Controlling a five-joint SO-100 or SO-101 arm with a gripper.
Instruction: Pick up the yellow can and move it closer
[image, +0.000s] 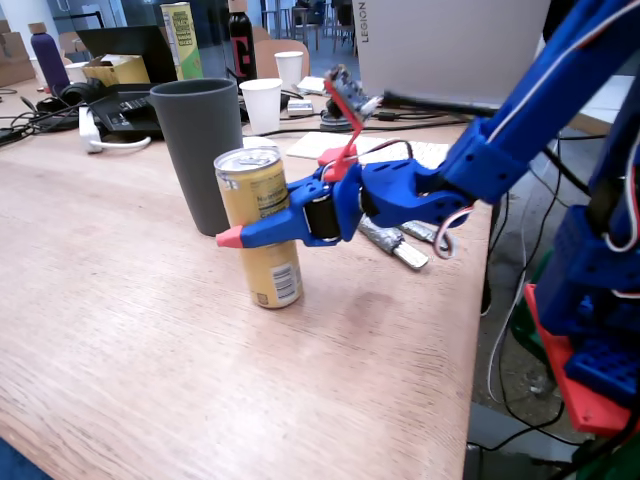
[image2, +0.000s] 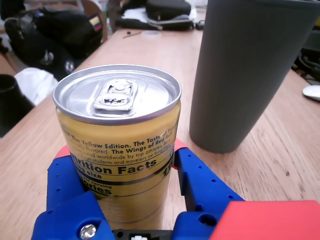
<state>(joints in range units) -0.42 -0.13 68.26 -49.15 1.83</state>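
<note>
In the fixed view, going left to right, a purple bottle (image: 47, 58) stands at the far left edge of the wooden table (image: 120, 330), at about ten o'clock from the yellow can (image: 258, 222); black headphones (image: 85, 93) and a yellow box (image: 118, 69) lie near it; a yellow-green carton (image: 181, 39) rises at roughly eleven o'clock. The grey cup (image: 200, 150) stands just behind the can at eleven o'clock, very close, though contact cannot be told; two white paper cups (image: 264, 104) sit farther back at twelve o'clock beside a dark bottle (image: 241, 45). The can stands upright near the table's middle; whether its base rests on the wood cannot be told. The gripper (image: 270, 228) reaches in from three o'clock on the blue arm (image: 500, 140), its red-tipped fingers (image: 231, 237) on either side of the can's middle; the jaws pinch the can between them. A grey laptop lid (image: 450, 45) stands at two o'clock.

In the wrist view the can (image2: 120, 150) fills the lower left, silver top and pull tab showing, blue fingers (image2: 200, 185) against both flanks; the cup (image2: 250, 75) stands at two o'clock, with a strip of table (image2: 280, 165) between them.
</note>
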